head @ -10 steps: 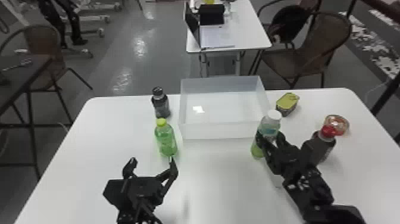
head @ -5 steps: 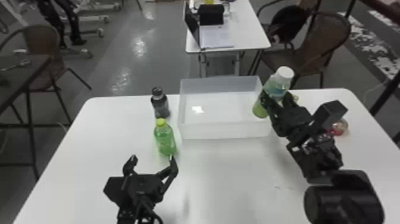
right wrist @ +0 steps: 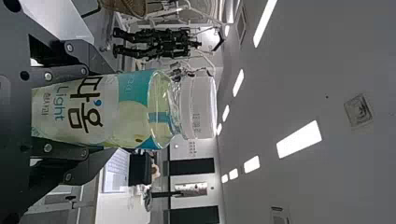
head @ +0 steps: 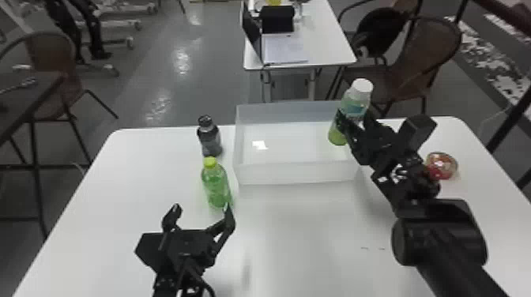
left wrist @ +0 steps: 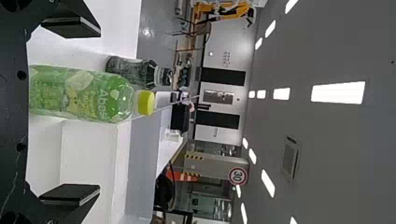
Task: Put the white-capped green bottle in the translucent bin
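Bottle (head: 354,103), white-capped, partly hides behind right jaws gripping it, left jaws wide

Table (head: 300,225) being viewed forward-down from head; far wall (left wrist: 224,51) being faced from wrists — yellow-capped bottle (head: 216,185) being shared close-up with left, white-capped bottle (head: 353,106) with right.

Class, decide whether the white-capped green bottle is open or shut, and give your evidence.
Shut: the white-capped green bottle has its white cap seated on top.
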`<state>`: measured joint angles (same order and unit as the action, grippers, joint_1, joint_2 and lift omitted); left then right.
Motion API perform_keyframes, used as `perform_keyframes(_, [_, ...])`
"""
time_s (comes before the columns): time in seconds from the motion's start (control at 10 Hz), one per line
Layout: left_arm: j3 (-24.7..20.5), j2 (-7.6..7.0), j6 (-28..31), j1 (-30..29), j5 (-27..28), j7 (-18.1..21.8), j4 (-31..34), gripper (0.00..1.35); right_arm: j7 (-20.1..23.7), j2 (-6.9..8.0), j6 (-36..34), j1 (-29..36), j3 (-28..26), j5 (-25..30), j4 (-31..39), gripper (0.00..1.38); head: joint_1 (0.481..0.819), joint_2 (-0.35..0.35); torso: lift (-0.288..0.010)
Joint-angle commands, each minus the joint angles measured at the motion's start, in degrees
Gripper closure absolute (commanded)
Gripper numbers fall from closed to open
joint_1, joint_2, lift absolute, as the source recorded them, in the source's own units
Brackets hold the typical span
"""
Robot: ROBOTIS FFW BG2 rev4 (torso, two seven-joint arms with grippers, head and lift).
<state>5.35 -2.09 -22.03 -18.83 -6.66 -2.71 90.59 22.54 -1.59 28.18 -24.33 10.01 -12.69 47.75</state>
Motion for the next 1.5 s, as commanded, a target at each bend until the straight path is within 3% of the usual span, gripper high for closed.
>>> perform_keyframes(0.0, [-0.17, 0.24, 0.14, -0.16, -0.2, 0.16, -0.16, 0.13, -0.04, 0.71, 0.65, -4.15, 1.41, 0.12, -6.52, 0.89, 0.695, 0.09, -0.077])
perform_keyframes(0.3, [-0.08, 0.5, -0.12, 0.63, -0.55, 1.13, -1.03, 0.13, 0.57, 0.8, 1.44, -11.27, 3.35, -0.14, -18.92, 0.84, 0.695, 0.103, -0.077])
perform_keyframes(0.6, [-0.6, 1.21, -0.3, 0.46, -0.55, 1.57, -1.47, 0.13, -1.36, 1.06, 1.27, -11.35, 3.43, -0.93, -21.64, 0.13, 0.695, 0.091, -0.077])
perform_keyframes(0.7, [-0.87, 1.38, -0.3, 0.46, -0.63, 1.92, -1.47, 0.13, -1.62, 1.15, 1.27, -11.27, 4.49, -1.72, -21.38, 0.04, 0.695, 0.088, -0.077])
perform_keyframes(0.9, [-0.96, 1.3, -0.65, 0.37, -0.63, 2.1, -1.47, 0.13, -1.62, 1.15, 0.83, -9.07, 5.19, -3.3, -17.51, 0.07, 0.695, 0.095, -0.077])
perform_keyframes(1.0, [-0.87, 1.3, -1.09, 0.28, -0.63, 2.1, -1.47, 0.13, -1.62, 0.71, -0.4, -4.06, 5.1, -3.57, -9.69, 0.07, 0.695, 0.098, -0.077])
perform_keyframes(1.1, [-0.6, 1.38, -1.18, 0.46, -0.28, 2.1, -1.47, 0.13, -2.5, -0.44, -4.1, 3.68, 4.14, -2.87, 3.41, 0.07, 0.695, 0.104, -0.077])
perform_keyframes(1.2, [-0.6, 1.74, -1.35, 0.54, 0.51, 2.1, -1.21, 0.13, -2.5, -1.93, -6.47, 11.06, 2.29, 2.14, 16.77, 0.07, 0.695, 0.109, -0.077])
perform_keyframes(1.4, [-0.6, 2.17, -1.44, 0.28, 1.39, 2.01, -0.95, 0.13, -2.59, -5.62, -9.98, 22.84, 0.97, 2.41, 33.73, 0.06, 0.695, 0.11, -0.077])
